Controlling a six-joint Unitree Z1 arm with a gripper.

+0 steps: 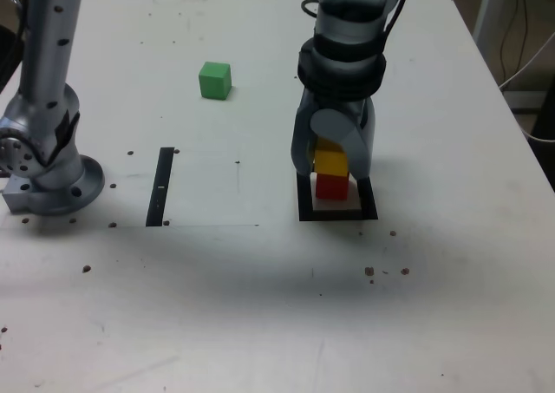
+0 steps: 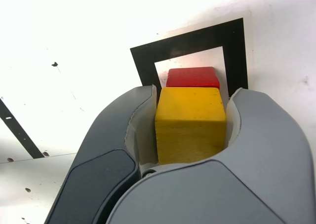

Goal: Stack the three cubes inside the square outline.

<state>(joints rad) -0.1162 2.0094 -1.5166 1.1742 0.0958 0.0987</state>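
Smooth grey gripper (image 2: 196,90) grasped grainy yellow cube (image 2: 190,127) above red cube (image 2: 192,77), latter inside thick black square outline (image 2: 190,42). Green cube (image 1: 215,81) sat at outline's ten o'clock, exterior view.

Grey arm (image 1: 350,29) with dark joint bands, black cable (image 1: 398,7), rounded grey gripper (image 2: 191,122).

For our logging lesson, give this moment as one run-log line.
end effector: around yellow cube | red cube: inside outline
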